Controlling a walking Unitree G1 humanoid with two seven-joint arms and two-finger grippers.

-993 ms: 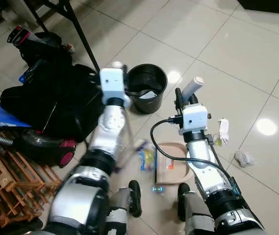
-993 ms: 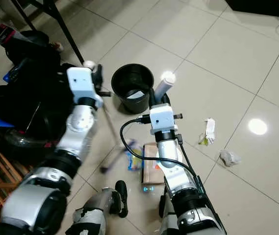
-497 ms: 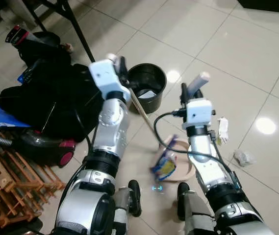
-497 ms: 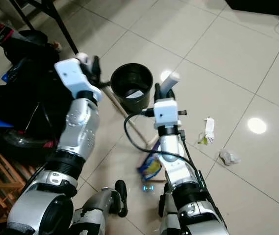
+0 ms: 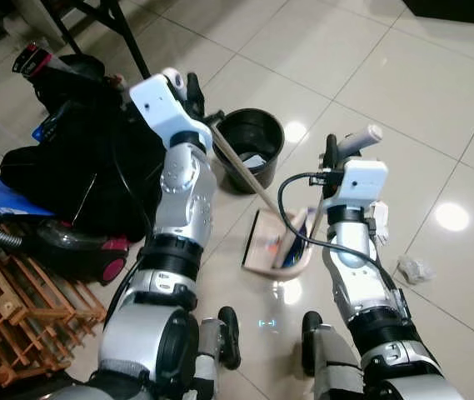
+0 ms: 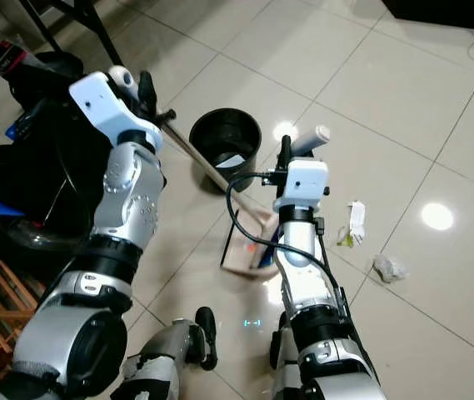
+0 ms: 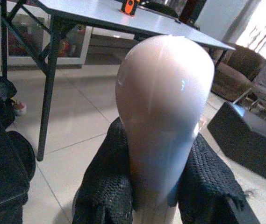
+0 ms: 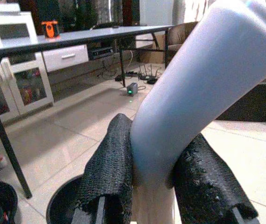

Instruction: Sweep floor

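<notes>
On the tiled floor just in front of the black bin (image 5: 249,148), the dustpan (image 5: 263,244) sits tilted. Right pincer (image 8: 156,186) is clamped on its handle, left pincer (image 7: 158,186) on the broom (image 5: 249,179). I'd keep the pan lip flat and pull short strokes.

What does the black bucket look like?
The black bucket is round, dark and plain, probably plastic. It stands upright and open on the pale tiled floor, beside a heap of black bags. Something pale, perhaps paper, lies at its bottom. The broom stick slants past its rim; whether they touch is unclear.
</notes>
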